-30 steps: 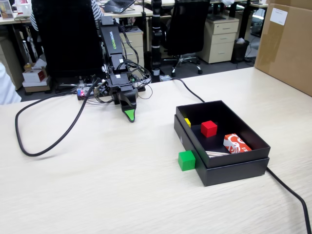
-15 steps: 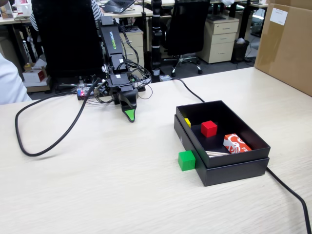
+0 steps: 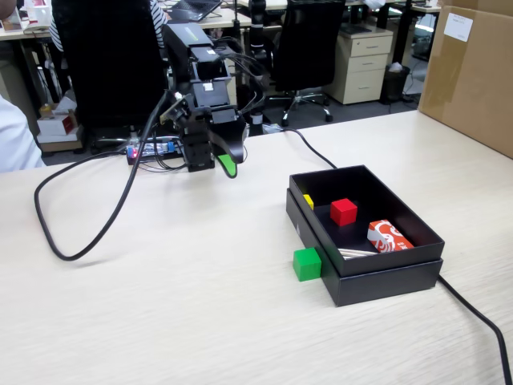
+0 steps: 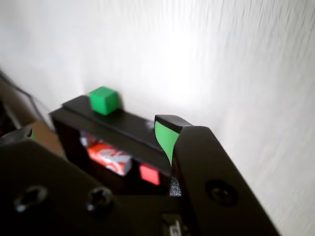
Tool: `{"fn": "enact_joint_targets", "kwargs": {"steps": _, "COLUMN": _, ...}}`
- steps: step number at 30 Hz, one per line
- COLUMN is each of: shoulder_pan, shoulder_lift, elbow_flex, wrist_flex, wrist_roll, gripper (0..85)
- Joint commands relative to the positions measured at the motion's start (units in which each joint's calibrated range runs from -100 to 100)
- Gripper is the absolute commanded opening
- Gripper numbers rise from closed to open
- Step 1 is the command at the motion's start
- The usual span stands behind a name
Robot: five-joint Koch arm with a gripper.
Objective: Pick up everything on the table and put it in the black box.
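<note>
While green cube [image 3: 306, 263] touches black box [image 3: 385, 277] — tool [image 3: 223, 167] well apart, spread, empty

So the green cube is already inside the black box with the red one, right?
Not quite. The green cube sits on the table against the outside wall of the black box, as the fixed view shows. The red cube is inside.

Your arm [image 3: 200, 96] is black throughout, built from blocky motor housings stacked one on another, with small pale labels on some faces. Thin black wires loop around its upper joints, and a thick black cable [image 3: 88, 233] trails from its base across the table. Your gripper [image 4: 98, 140] has black plastic jaws with green-faced tips, and dark cross-head screws [image 4: 101, 197] sit in the body.
</note>
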Motion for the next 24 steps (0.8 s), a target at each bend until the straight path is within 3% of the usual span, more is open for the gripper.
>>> {"fn": "enact_joint_targets", "kwargs": {"steps": 1, "shoulder_pan": 0.78, "shoulder_lift": 9.05, "elbow_flex": 16.38, "wrist_flex": -5.65, "wrist_roll": 2.05, "gripper": 47.2}}
{"fn": "enact_joint_targets", "kwargs": {"steps": 6, "shoulder_pan": 1.76, "shoulder_lift": 24.42, "elbow_flex": 35.06, "wrist_flex": -11.79, "wrist_roll": 4.49, "gripper": 47.1}}
{"fn": "enact_joint_targets", "kwargs": {"steps": 14, "shoulder_pan": 2.0, "shoulder_lift": 51.62, "elbow_flex": 56.91, "wrist_flex": -12.04, "wrist_roll": 6.59, "gripper": 44.9}}
{"fn": "enact_joint_targets", "kwargs": {"steps": 24, "shoulder_pan": 2.0, "shoulder_lift": 73.76, "elbow_flex": 65.07, "wrist_flex": -12.04, "wrist_roll": 7.18, "gripper": 45.1}}
